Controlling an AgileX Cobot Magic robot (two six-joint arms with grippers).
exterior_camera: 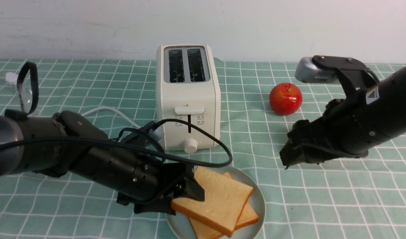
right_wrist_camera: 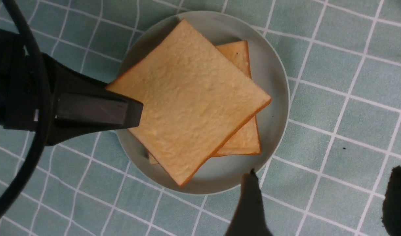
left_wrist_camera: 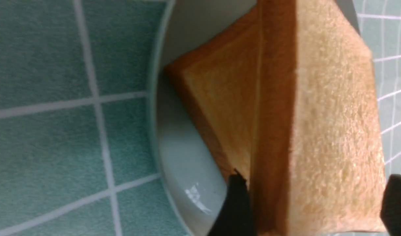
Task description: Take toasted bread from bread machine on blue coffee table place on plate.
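Both toast slices (exterior_camera: 219, 199) lie stacked on the plate (exterior_camera: 260, 202), toaster (exterior_camera: 188, 99) slots empty. Left pincer (exterior_camera: 187, 202) gapes loose around the top slice's corner; right pincer (exterior_camera: 287, 161) open, empty. Next, I'd say: back the left away without dragging toast

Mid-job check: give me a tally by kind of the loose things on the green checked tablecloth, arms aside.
Square golden toast slices, upper and lower: 2
Round pale blue-green plate: 1
White boxy two-slot toaster: 1
Shiny red apple: 1
Total in view: 5
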